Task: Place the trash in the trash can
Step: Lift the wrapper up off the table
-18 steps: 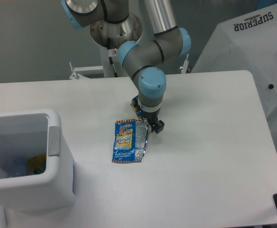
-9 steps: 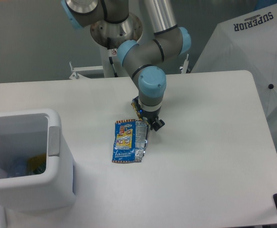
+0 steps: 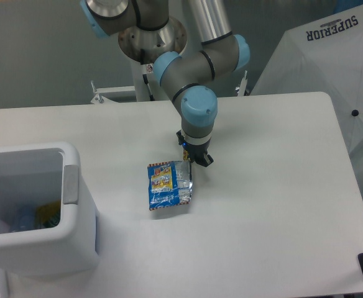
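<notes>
Grasping is what seems to be happening: the blue snack wrapper point(image 3: 168, 187) looked flat and longer on the table point(image 3: 281, 205) half a second ago, and now it looks shorter and curled, with a shadow under its near edge, pinched by its top right corner. The gripper point(image 3: 192, 159) is still low and its fingers look pinched together on that corner, so I'd call the grab made and the carry not yet started. Pretty thin hold on a crinkly foil, so it could slip out if the arm swings fast.

The wrapper sits around the middle of the table, with its low end maybe still brushing the surface, hard to tell. The white trash can point(image 3: 69, 186) stands at the front left corner, well apart from the wrapper, mouth open upward. Something bluish and yellow shows down inside it, too murky to name for sure.

Nothing lies on the table between wrapper and bin, so the path left looks open; the only real obstacle is the bin's thick rim, which the wrapper needs to clear. A white umbrella-like cover printed SUPERIOR point(image 3: 330, 49) stands past the right back corner, out of the way.
</notes>
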Action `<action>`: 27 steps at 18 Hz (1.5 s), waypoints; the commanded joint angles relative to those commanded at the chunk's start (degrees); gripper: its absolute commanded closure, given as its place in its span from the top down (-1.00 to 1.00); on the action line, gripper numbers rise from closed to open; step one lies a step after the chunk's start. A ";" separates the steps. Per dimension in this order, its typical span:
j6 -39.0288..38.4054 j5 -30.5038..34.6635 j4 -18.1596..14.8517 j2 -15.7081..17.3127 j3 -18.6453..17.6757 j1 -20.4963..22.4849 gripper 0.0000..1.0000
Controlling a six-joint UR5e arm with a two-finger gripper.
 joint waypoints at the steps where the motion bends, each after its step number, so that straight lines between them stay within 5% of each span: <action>1: 0.00 0.00 0.00 0.09 0.09 0.00 -1.00; 7: -1.14 -1.23 -0.88 5.88 0.61 2.11 -1.00; 12: -7.71 -9.04 -0.97 9.40 3.68 5.18 -1.00; 19: -27.75 -18.53 -0.88 10.29 16.07 6.50 -1.00; 27: -45.95 -28.47 1.14 13.36 24.16 5.80 -1.00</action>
